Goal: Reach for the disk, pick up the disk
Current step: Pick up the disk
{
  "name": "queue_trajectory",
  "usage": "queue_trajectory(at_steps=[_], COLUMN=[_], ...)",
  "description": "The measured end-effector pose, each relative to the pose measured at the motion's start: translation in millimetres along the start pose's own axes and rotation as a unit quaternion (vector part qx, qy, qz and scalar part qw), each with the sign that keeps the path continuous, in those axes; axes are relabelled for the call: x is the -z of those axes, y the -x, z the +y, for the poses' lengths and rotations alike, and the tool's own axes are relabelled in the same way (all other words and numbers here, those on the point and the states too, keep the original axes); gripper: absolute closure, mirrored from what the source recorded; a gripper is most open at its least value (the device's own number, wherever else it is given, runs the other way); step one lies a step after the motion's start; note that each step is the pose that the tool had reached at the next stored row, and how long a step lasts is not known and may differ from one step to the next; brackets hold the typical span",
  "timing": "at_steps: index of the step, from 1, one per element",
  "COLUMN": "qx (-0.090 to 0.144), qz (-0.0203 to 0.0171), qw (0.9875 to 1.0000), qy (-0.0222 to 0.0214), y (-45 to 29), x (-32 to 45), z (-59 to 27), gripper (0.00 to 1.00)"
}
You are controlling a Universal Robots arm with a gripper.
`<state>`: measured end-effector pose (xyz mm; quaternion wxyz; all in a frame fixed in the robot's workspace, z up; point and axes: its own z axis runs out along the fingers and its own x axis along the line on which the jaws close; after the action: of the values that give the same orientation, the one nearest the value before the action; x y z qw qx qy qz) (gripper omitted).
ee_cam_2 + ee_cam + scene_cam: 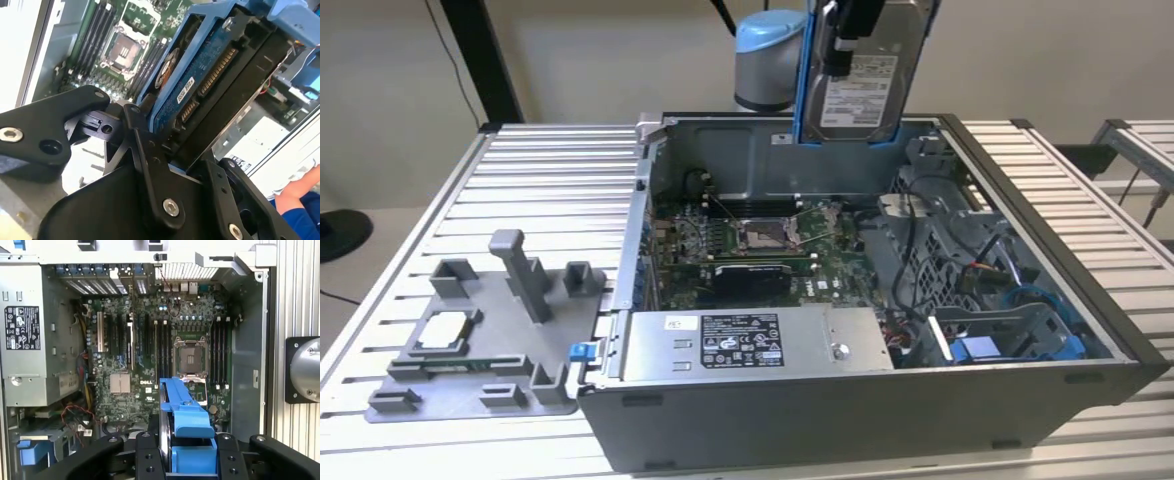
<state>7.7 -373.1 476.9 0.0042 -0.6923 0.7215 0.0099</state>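
The disk [861, 85] hangs in the air above the far wall of the open computer case [854, 400], held upright with its long axis vertical and its labelled face turned toward the exterior camera. It sits directly between the fingers of the gripper [187, 460], so there is no gap left to cross: the black fingers [150, 165] are clamped on its flat sides, seen in both wrist views, and the disk reaches away from the gripper toward the motherboard [150, 355] below, well clear of it. It touches nothing in the case. The pick-up looks done, judged from how high it hangs. The disk itself is a flat silver metal block with a white barcode label; a blue plastic bracket [182, 405] runs round its edges, and the second wrist view shows its blue circuit board underside with a row of connector pins. A grey fixture [480, 330] lies on the slatted table [547, 170], beside the case toward the exterior view's left.
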Motion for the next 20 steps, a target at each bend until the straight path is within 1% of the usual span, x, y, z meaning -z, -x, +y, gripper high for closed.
queue_trajectory(at_steps=[20], qx=[0.0], qz=[0.0], qw=[1.0], qy=[0.0], y=[2.6], x=[0.5], z=[-63.4], gripper=[1.0])
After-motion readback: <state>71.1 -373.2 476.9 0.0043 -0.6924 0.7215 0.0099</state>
